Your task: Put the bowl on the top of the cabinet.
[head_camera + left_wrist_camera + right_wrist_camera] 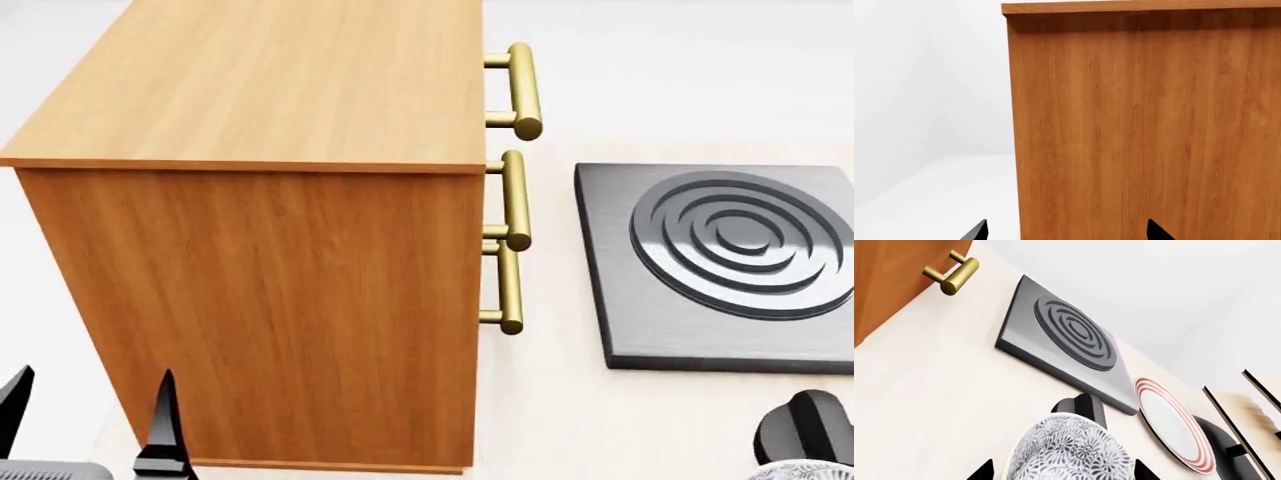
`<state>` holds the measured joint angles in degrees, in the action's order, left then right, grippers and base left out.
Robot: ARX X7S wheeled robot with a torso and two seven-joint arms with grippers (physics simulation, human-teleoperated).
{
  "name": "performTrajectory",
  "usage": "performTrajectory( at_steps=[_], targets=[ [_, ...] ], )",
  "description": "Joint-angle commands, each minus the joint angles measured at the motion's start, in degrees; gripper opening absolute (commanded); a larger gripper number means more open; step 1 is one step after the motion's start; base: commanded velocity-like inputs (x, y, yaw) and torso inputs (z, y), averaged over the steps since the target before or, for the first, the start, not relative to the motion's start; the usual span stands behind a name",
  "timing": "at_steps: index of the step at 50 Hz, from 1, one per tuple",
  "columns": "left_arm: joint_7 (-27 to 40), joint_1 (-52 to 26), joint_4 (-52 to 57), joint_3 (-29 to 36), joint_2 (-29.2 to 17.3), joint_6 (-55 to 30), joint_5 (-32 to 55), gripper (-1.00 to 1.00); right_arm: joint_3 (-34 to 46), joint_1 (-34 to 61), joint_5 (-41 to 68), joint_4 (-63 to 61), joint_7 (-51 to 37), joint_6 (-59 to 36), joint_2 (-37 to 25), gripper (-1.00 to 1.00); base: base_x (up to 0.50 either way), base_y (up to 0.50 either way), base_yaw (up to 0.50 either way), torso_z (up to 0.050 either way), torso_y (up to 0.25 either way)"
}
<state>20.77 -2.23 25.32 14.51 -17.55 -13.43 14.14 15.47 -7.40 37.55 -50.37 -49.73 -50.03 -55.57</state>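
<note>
Seemingly the right hand (1064, 471) grips the bowl (1071, 452), held just above the tabletop (941, 390) near the stove plate (1067, 345). Lift well clear before crossing to the cabinet (267, 80) top. Its tilt is unclear; being round, it has no long axis. The left hand (1066, 230) hangs released.

bowl (1071, 450): lower part cut by right wrist frame edge, only a sliver (801, 470) at head view's 5 o'clock | right gripper (1064, 471): just fingertips visible, grip unclear | left gripper (1064, 231): tips only | cabinet (267, 280): front face mostly hidden | red-ringed plate (1174, 425): partly behind dark stand
</note>
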Motion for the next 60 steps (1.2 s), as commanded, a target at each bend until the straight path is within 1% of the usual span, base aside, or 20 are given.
performTrajectory(
  at_steps=[1, 31, 60],
  targets=[
    [0.26, -0.09, 0.12, 0.29, -0.15, -0.12, 0.07, 1.00, 0.81, -0.42, -0.69, 1.60, 0.77, 1.33, 0.39, 1.00, 0.00, 0.00, 0.00, 0.000, 0.000],
    [0.84, -0.19, 0.23, 0.76, -0.60, 0.01, 0.36, 1.00, 2.74, -0.59, -2.54, 5.61, 2.51, 3.91, 1.39, 1.00, 0.00, 0.00, 0.00, 0.000, 0.000],
    [1.35, -0.36, 0.03, 1.44, -0.90, 0.14, 0.47, 1.00, 2.47, -1.50, -2.71, 7.86, 3.42, 6.29, 1.81, 1.00, 0.00, 0.00, 0.00, 0.000, 0.000]
  ],
)
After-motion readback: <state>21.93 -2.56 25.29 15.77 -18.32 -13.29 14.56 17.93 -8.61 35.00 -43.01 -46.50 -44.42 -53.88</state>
